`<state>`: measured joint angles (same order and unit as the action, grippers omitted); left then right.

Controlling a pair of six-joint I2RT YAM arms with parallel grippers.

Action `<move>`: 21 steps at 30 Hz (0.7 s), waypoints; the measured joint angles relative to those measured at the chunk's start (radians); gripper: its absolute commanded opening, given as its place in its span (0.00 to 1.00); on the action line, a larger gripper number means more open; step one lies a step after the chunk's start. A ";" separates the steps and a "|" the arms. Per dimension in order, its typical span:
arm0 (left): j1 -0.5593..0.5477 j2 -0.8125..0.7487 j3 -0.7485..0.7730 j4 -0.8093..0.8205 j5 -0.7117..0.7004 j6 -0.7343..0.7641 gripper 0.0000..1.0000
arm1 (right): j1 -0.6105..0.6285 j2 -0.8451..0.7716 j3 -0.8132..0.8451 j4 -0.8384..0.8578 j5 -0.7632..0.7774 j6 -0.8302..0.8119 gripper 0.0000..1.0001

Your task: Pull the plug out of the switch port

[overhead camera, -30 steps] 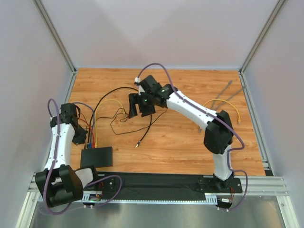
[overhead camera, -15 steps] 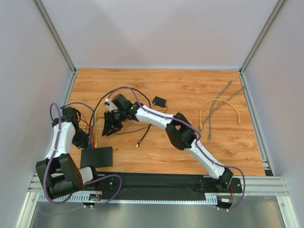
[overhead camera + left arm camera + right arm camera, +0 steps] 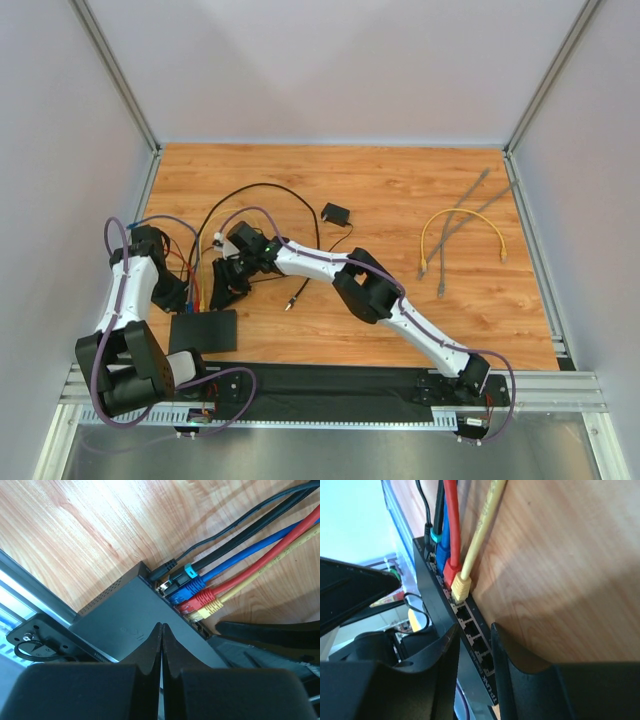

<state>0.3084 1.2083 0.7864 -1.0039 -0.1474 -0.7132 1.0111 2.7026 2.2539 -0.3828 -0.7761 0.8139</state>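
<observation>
Both sets of my jaws crowd the switch port (image 3: 203, 330), which lies flat on the bench (image 3: 400, 190) at the lower left of the overhead view, near the black strip along the bench's bottom edge.

My left jaws are pressed together, only a hairline slit showing between the fingers (image 3: 135, 680), and they hold nothing. In the left wrist view they point across the matte top of the box; I cannot tell whether they touch it.

My right jaws stand a little apart and grip nothing. In the right wrist view the gap between these fingers (image 3: 442, 665) frames the row of empty sockets along the switch's edge, low in the middle of the frame. Just above that gap the yellow plug (image 3: 461, 587) sits in its socket, the red plug (image 3: 451, 572) touches it on the upper-left side, and the blue plug (image 3: 187, 587) comes next. A black plug (image 3: 165, 567) sits near the corner of the box. All of them are seated, and in the left wrist view their cords fan out toward the upper right of the frame.

Well apart from all this, a small black adapter block (image 3: 335, 213) lies above the middle of the overhead view. A loose yellow patch cable (image 3: 470, 211) and grey cables (image 3: 480, 182) lie at the right of that view.
</observation>
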 measured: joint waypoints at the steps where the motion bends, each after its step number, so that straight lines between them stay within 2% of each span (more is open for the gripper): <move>1: 0.000 0.000 0.000 0.000 0.000 0.000 0.00 | 0.002 -0.006 -0.020 0.019 -0.009 0.011 0.32; 5: 0.000 0.007 0.000 0.003 0.001 0.000 0.00 | 0.002 -0.040 -0.119 0.103 -0.037 0.063 0.29; 10: 0.000 0.035 0.000 0.003 0.012 0.001 0.00 | 0.001 -0.041 -0.128 0.127 -0.058 0.088 0.33; 16: 0.003 0.109 0.002 0.001 0.037 0.006 0.00 | 0.000 0.026 -0.006 0.124 -0.120 0.095 0.35; 21: 0.048 0.130 0.002 0.012 0.058 0.017 0.00 | -0.003 0.083 0.062 0.119 -0.153 0.095 0.36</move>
<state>0.3569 1.3384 0.7879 -0.9916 -0.0895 -0.6960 1.0084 2.7853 2.3161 -0.2642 -0.9287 0.9085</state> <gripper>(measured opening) 0.006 0.358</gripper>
